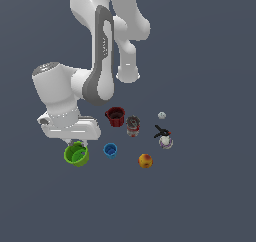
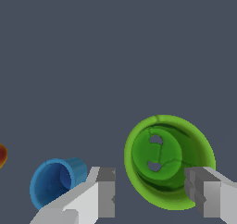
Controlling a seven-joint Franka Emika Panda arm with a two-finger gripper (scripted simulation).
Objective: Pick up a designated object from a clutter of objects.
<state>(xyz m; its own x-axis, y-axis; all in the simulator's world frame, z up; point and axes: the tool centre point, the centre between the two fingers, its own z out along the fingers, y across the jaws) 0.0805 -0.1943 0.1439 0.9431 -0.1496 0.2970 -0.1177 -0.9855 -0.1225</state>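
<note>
Dark slate-blue ground fills both views, bare but for the clutter. Judged from this, the approach step is in hand: the gripper hangs with fingers wide, empty, straddling part of the lime-green cup, which sits at 9 o'clock of the blue cup. Next it likely needs lowering and closing on the rim. Counted: one green, one blue, one dark red cup, one orange ball, one can, one black clamp, two pale balls.

Glossy, seemingly plastic lime-green cup; smooth matt grey floor; glossy white arm.
</note>
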